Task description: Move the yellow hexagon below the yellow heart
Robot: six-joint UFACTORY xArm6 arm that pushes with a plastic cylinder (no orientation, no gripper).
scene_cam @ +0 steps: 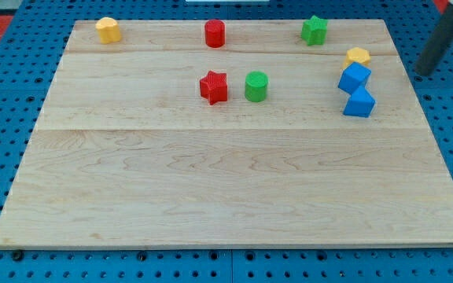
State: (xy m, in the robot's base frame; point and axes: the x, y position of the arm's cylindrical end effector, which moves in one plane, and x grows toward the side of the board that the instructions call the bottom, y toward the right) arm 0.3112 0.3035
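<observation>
The dark rod's tip [425,73], carrying no pincer, hovered off the wooden board's [226,196] right edge; a leftward push on the yellow hexagon block [358,56] looked wisest toward the far-left yellow heart block [108,30].

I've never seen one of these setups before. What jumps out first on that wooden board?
A tight cluster at the view's right: a yellow hexagon pressed against two blue blocks, with my tip just right of them, off the board's edge. At centre, a red star sits beside a green cylinder, and a yellow heart sits alone top left.
</observation>
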